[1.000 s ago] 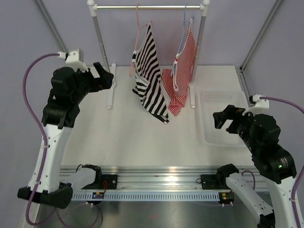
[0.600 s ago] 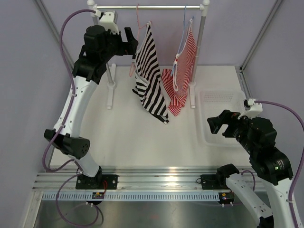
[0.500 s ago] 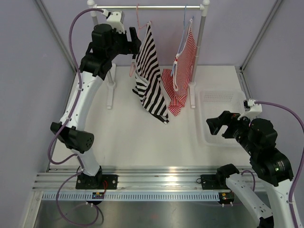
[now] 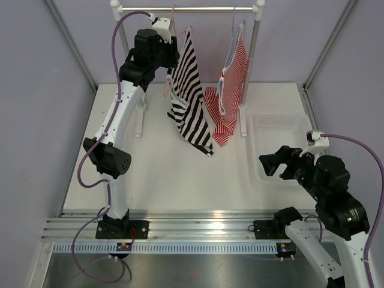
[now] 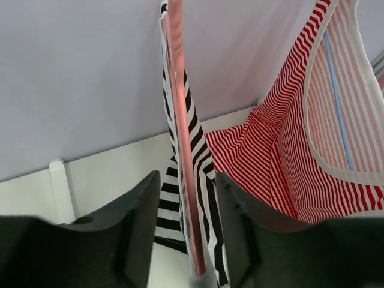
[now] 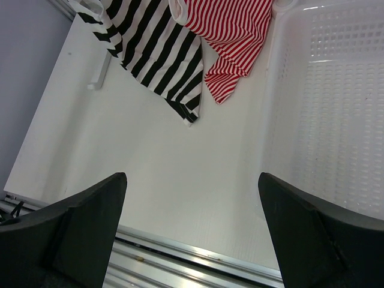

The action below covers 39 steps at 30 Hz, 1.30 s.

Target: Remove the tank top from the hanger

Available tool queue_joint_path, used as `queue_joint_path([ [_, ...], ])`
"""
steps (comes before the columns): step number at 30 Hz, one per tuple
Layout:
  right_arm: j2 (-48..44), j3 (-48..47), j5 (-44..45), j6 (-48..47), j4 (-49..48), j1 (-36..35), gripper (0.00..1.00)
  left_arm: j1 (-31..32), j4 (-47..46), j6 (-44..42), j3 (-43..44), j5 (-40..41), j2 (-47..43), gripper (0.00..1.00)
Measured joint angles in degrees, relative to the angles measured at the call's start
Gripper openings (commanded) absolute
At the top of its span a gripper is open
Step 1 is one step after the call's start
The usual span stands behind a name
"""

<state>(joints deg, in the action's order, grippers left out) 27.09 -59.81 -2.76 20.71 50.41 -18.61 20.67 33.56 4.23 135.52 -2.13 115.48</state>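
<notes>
The tank top [image 4: 189,102] hangs on the hanger [image 5: 180,120]. The left gripper [image 5: 186,180] is spread, one finger on either side of the hanger's wire. The right gripper [image 6: 192,177], also spread, hovers well away from the hanger. Closing off-centre could pinch fabric against the wire or set the hanger swinging.

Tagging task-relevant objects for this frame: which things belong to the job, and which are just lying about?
Job: tank top, pink hanger, left gripper open around the hanger wire.
Lying about: red-and-white top, light blue hanger, white basket, rack rail, right gripper open near the basket.
</notes>
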Motion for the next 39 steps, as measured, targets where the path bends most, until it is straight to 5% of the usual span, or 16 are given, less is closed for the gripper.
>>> queue_joint_path([
  [4, -0.1, 0.2, 0.0, 0.0, 0.0, 0.0, 0.99, 0.1, -0.3, -0.2, 0.3, 0.1, 0.6, 0.29],
  [8, -0.1, 0.7, 0.0, -0.1, 0.0, 0.0, 0.99, 0.2, -0.6, 0.0, 0.3, 0.5, 0.9, 0.00],
  [23, 0.3, 2.6, -1.4, -0.1, -1.7, 0.0, 0.99, 2.3, -3.5, 0.8, -0.6, 4.8, -0.1, 0.00],
  [39, 1.3, 2.4, -1.5, 0.0, -2.6, 0.0, 0.99, 2.3, -5.9, 3.5, -14.2, 9.6, -20.7, 0.00],
])
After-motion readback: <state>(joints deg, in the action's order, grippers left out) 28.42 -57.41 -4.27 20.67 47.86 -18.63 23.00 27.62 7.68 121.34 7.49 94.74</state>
